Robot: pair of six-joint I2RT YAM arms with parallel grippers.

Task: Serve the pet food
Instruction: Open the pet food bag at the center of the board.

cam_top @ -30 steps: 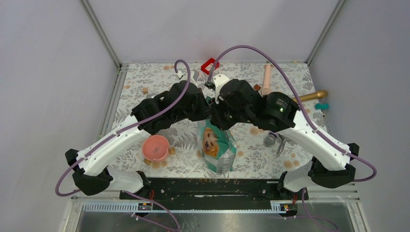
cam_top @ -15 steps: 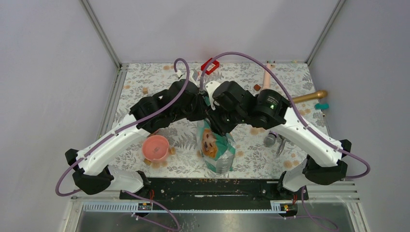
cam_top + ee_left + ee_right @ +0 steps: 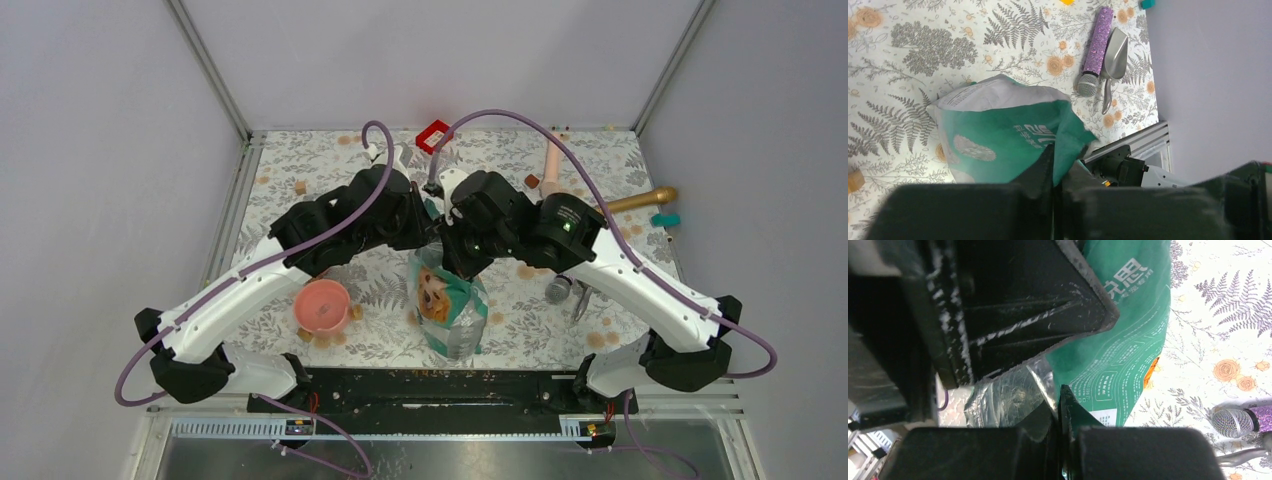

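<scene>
— Where is the pet food pouch [image 3: 447, 305]?
— Mid-table, standing, its golden dog face turned towards the near edge.
— Its look?
— Teal-green and white, crumpled, top edge pinched up, silvery lining showing.

The pouch [image 3: 447, 300] is showing teal-green and white, with a golden dog's face printed on it. The tablecloth [image 3: 878, 65] is displaying grey ferns and orange flowers on white. The bowl [image 3: 322, 305] is showing pink, the microphone [image 3: 1096, 42] is glittering purple, the scoop [image 3: 1115, 47] is shining silver, and the block [image 3: 434, 133] is showing red.
</scene>
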